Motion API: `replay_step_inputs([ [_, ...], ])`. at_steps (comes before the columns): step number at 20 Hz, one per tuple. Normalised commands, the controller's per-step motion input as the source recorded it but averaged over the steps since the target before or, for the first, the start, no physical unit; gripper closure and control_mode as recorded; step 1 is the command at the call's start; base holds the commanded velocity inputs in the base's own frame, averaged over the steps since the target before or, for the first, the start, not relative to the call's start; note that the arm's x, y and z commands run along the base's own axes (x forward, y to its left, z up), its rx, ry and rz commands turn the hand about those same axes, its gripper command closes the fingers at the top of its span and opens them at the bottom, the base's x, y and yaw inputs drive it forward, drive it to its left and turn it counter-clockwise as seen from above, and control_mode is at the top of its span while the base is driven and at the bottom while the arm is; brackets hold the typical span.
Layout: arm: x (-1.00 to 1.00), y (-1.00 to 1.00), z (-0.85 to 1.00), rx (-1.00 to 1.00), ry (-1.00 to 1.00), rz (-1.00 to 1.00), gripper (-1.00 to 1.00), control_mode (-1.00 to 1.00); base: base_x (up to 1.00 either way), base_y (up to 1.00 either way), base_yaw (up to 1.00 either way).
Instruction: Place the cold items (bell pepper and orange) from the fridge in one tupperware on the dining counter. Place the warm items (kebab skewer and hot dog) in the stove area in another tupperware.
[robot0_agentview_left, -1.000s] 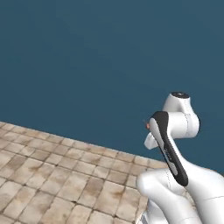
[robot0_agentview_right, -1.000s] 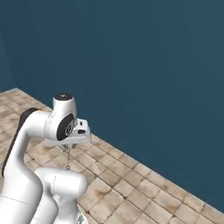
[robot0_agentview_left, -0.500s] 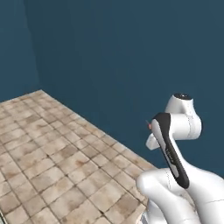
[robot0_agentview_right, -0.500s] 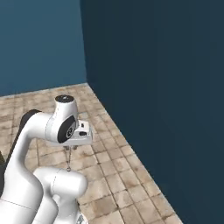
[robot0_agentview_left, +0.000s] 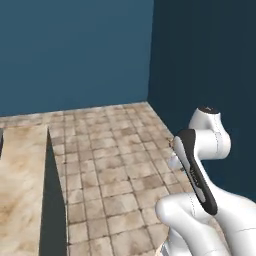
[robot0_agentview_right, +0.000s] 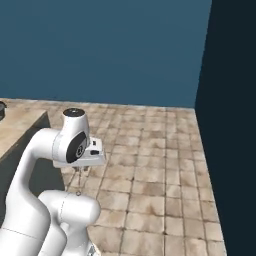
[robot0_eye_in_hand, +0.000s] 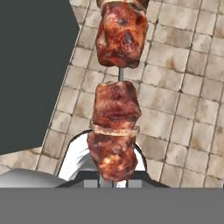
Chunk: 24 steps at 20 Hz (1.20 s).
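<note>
The kebab skewer (robot0_eye_in_hand: 116, 109) fills the middle of the hand view, with three browned meat chunks on a thin metal rod pointing away from the hand. My gripper (robot0_eye_in_hand: 113, 183) is shut on its near end, and the lowest chunk hides most of the fingers. In the right base view the gripper (robot0_agentview_right: 80, 170) sits under the folded white arm, and the skewer's thin rod (robot0_agentview_right: 78, 183) hangs down from it over the tiled floor.
A tan stone counter (robot0_agentview_left: 20, 170) with a dark side panel (robot0_agentview_left: 52, 200) stands at the left, also seen as the counter (robot0_agentview_right: 17, 130) in the right base view. A dark object (robot0_agentview_right: 1, 110) sits at its far edge. Blue walls meet in a corner ahead, above tiled floor (robot0_agentview_right: 160, 165).
Both base views have swung round as the base turns, bringing the wall corner and the counter into view. The arm keeps its folded pose with the kebab skewer still gripped.
</note>
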Motion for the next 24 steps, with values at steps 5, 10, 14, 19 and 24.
replay_step_inputs([
  [5,0.0,0.0,0.0,0.0,0.0,0.0,1.0,1.0,1.0,-0.34,0.71],
  [10,0.0,0.0,0.0,0.0,0.0,0.0,1.0,1.0,1.0,-0.66,0.56],
  [14,0.0,0.0,0.0,0.0,0.0,0.0,1.0,1.0,1.0,-0.84,0.46],
  [19,0.0,0.0,0.0,0.0,0.0,0.0,1.0,1.0,1.0,-0.73,0.51],
  [24,0.0,0.0,0.0,0.0,0.0,0.0,1.0,1.0,1.0,-0.82,0.48],
])
